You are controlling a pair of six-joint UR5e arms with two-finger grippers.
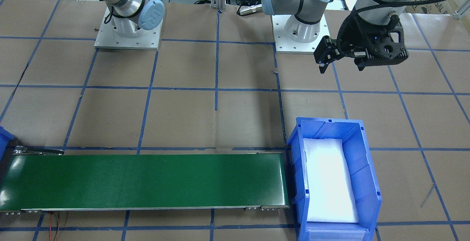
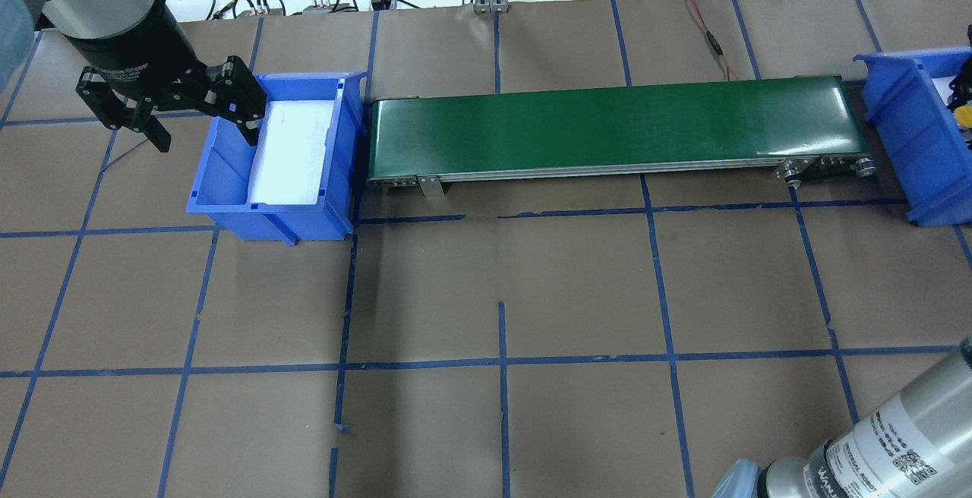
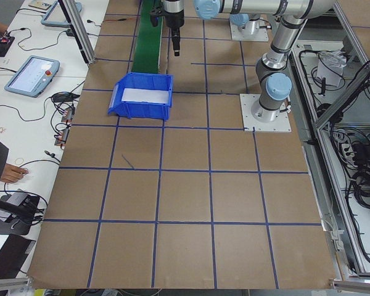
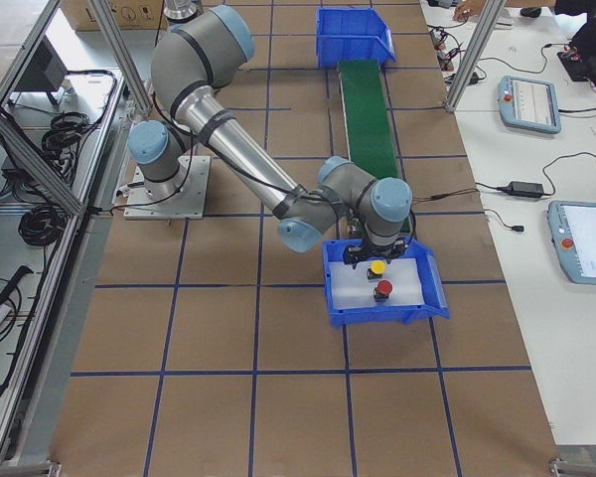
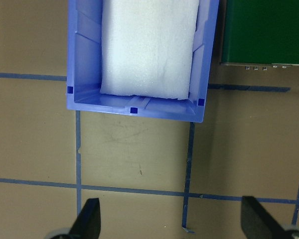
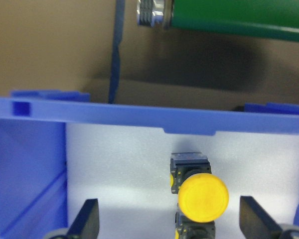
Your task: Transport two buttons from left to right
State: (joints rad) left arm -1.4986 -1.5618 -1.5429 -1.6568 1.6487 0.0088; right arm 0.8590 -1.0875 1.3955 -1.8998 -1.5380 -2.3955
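Both buttons lie on white foam in the right blue bin point(image 4: 336, 298): the yellow-capped button point(image 4: 377, 267) nearer the belt and the red-capped button point(image 4: 383, 289) behind it. My right gripper point(image 6: 173, 224) hangs open just above the yellow button point(image 6: 203, 196), with a finger on either side and not touching it. The red cap is out of the right wrist view. My left gripper point(image 2: 199, 115) is open and empty, raised over the table beside the left blue bin point(image 2: 228, 213), which holds only white foam. The yellow cap point(image 2: 963, 115) shows at the overhead view's right edge.
A green conveyor belt point(image 2: 607, 126) runs between the two bins, with nothing on it. The left bin point(image 5: 139, 107) shows from above in the left wrist view, the belt's end beside it. The brown paper table has blue tape lines point(image 2: 501, 361).
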